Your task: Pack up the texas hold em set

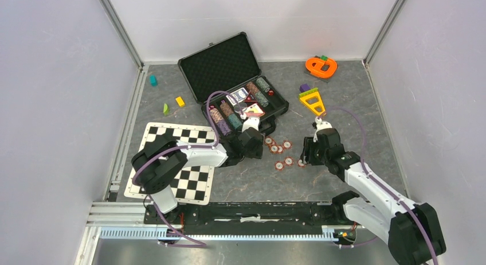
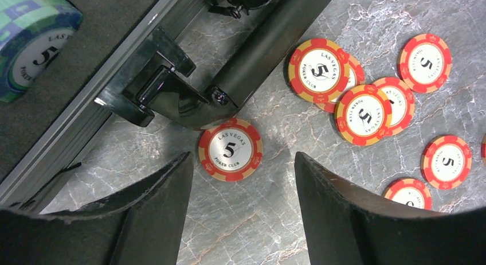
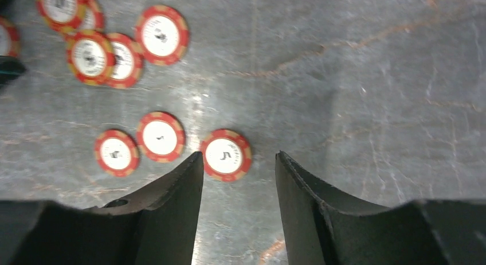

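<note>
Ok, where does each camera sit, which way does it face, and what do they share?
Top external: above and behind the bases, looking down the table; both arms show, left gripper at the open briefcase, right gripper by loose chips.
Left wrist: faces down; own fingers frame one chip beside the briefcase edge.
Right wrist: faces down; own fingers, another chip just ahead.
Shared: both wrist views catch the same overlapping chip cluster.

Checkered mat (image 1: 195,184), orange toy (image 1: 321,67) and yellow toy (image 1: 309,94) lie apart.

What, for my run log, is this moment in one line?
left gripper open over chip beside briefcase | right gripper open over another chip | nothing held
</note>
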Available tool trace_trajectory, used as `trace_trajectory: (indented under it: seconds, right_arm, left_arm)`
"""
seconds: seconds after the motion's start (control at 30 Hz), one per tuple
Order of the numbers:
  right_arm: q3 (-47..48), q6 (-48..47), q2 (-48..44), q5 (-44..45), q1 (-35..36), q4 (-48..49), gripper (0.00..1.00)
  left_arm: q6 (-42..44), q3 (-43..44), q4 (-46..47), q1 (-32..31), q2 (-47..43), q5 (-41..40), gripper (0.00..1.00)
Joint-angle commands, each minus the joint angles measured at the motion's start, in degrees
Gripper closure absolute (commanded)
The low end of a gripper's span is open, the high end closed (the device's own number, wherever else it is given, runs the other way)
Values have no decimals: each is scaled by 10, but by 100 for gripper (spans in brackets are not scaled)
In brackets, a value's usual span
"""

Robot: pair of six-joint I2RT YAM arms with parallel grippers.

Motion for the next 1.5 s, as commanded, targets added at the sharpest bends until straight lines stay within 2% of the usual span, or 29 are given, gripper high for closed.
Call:
trace_trajectory:
  seconds: [0.0, 0.23, 0.4, 0.53, 0.8, 0.97, 1.13, 1.33, 1.47]
  right_arm:
    - [-13, 37, 20, 77, 0, -32, 47]
    - [-41, 42, 50, 45, -1, 17, 53]
    - [-71, 38, 61, -75, 0, 89, 66]
    - [-86, 40, 75, -160, 2, 156, 67]
    - [-79, 11, 87, -248, 5, 172, 67]
    - [-66, -13, 64, -229, 4, 145, 65]
    - [-57, -27, 44, -204, 4, 124, 65]
    - [-52, -31, 46, -202, 4, 119, 64]
    - [-49, -34, 49, -196, 3, 119, 65]
  left_arm:
    - [-17, 31, -46, -4, 23, -31, 29]
    - [-14, 99, -159, -7, 64, -51, 34]
    - [-18, 135, -241, -9, 73, -61, 38]
    - [-7, 181, -294, -9, 100, -40, 40]
    - [-3, 212, -302, -7, 134, -3, 46]
    - [-9, 215, -315, -2, 137, -1, 49]
    - [-5, 210, -331, 10, 131, 50, 54]
    - [3, 183, -358, 10, 89, 115, 59]
    - [5, 146, -375, 10, 45, 130, 61]
